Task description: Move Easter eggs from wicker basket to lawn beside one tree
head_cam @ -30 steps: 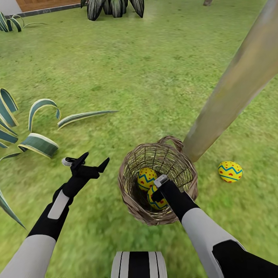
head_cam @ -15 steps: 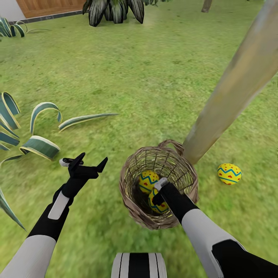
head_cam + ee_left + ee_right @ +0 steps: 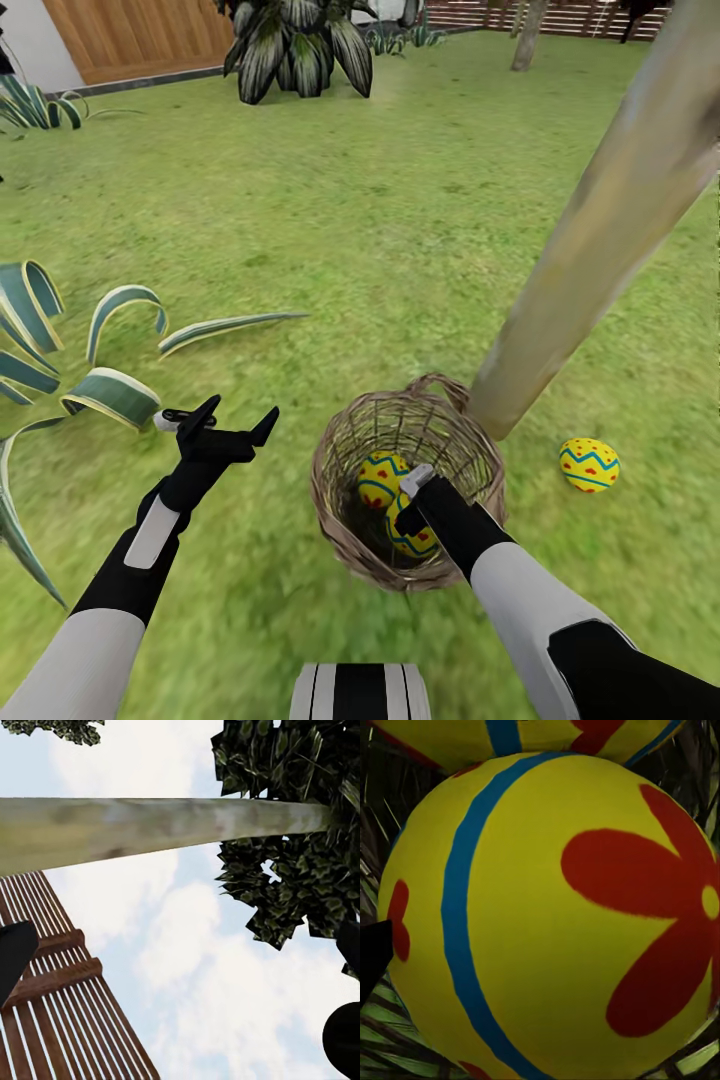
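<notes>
While woven wicker basket (image 3: 345,540) cradles two glossy eggs (image 3: 381,475), right gripper (image 3: 412,500) reaches inside.

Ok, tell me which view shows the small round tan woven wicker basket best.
Head view: the whole wicker basket shows, rim and loop handle, beside the trunk. Right wrist view catches just dark weave strands behind an egg.

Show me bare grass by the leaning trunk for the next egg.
Free grass lies between the leaning pale trunk base and the yellow zigzag egg on the lawn, and beyond that egg. The trunk's other side is crowded by the round wicker basket.
</notes>
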